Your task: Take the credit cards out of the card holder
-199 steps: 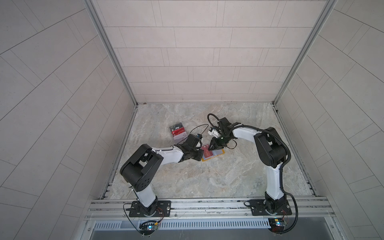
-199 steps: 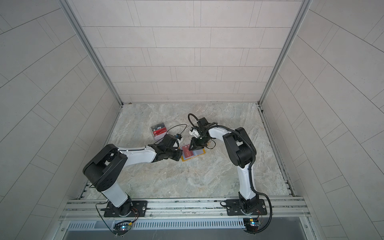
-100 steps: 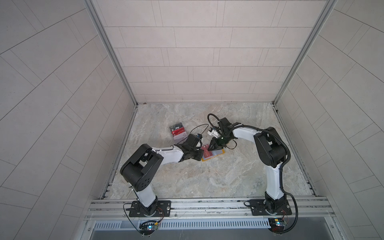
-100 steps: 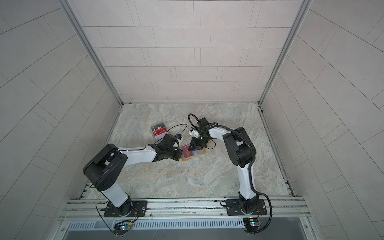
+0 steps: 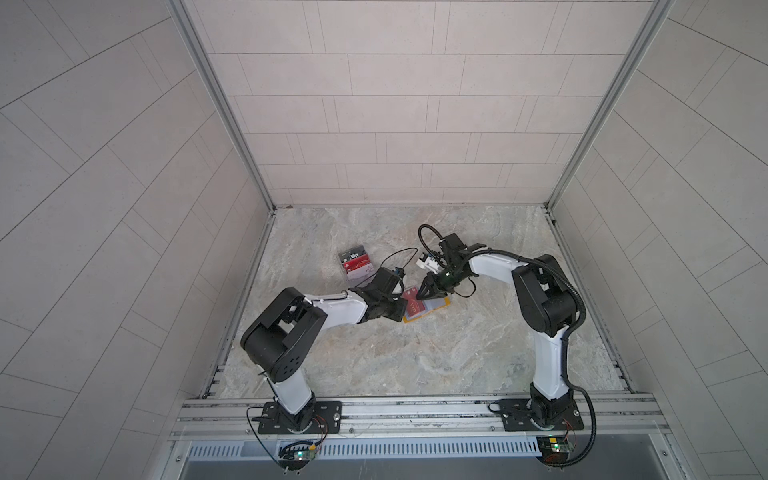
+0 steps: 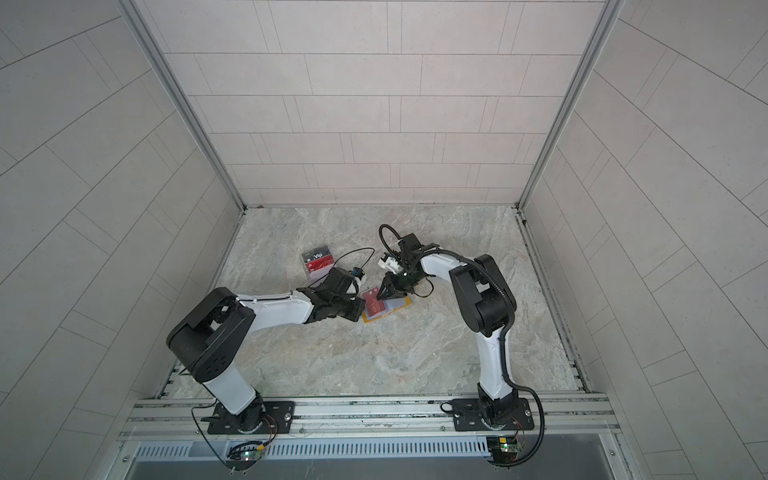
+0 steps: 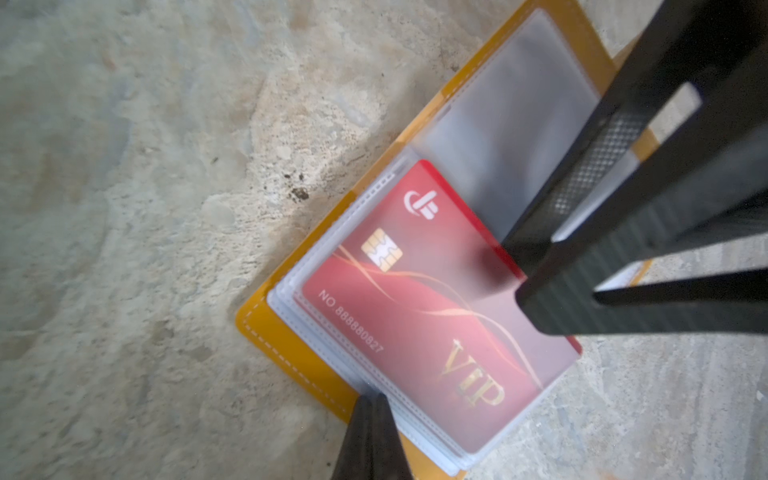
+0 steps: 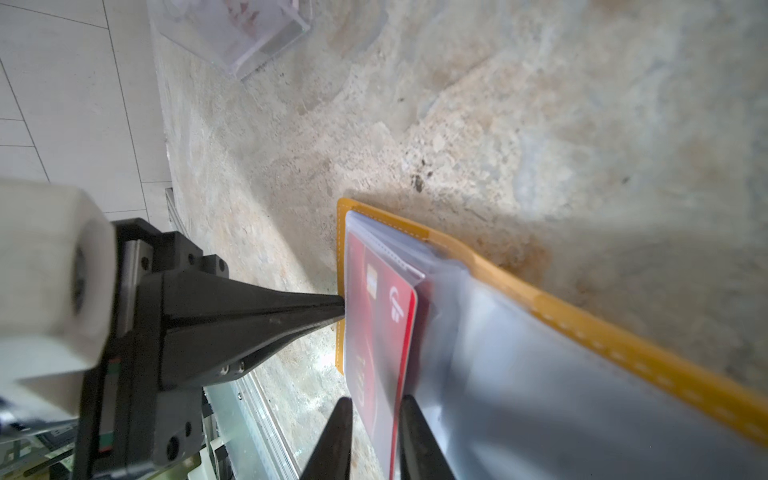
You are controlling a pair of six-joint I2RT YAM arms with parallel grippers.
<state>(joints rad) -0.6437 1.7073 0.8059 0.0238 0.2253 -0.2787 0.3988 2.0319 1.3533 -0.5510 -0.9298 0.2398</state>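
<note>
Claw count: two, both black.

Farthest left in both top views: one clear acrylic tiered box (image 8: 266, 41) on the grey marbled stone-look surface (image 5: 374, 353). Three cards counted in it: one black card (image 5: 353, 252) lettered "Vip", one red card (image 5: 355, 262) and one pale card (image 5: 360, 272).

Next, left claw (image 8: 338, 309): clenched to a single point, nothing between the tips. The tip touches the outer edge of the one mustard-yellow stitched booklet card holder (image 7: 286, 349).

Centre: the card holder lies open and flat on the surface, apart from the box and between the two claws. Its pages are clear plastic sleeves (image 7: 498, 124), stacked; their number cannot be resolved. One red plastic credit card (image 7: 415, 311) is visible in it, with a gold chip and gold "VIP". It sits in the top sleeve of the half nearer the left claw. A narrow strip along its spine-side edge shows bare, outside the sleeve.

Right, right claw (image 8: 376, 401): two fingers slightly apart, one on either side of the credit card's spine-side edge. Whether they actually pinch it, I cannot tell.
</note>
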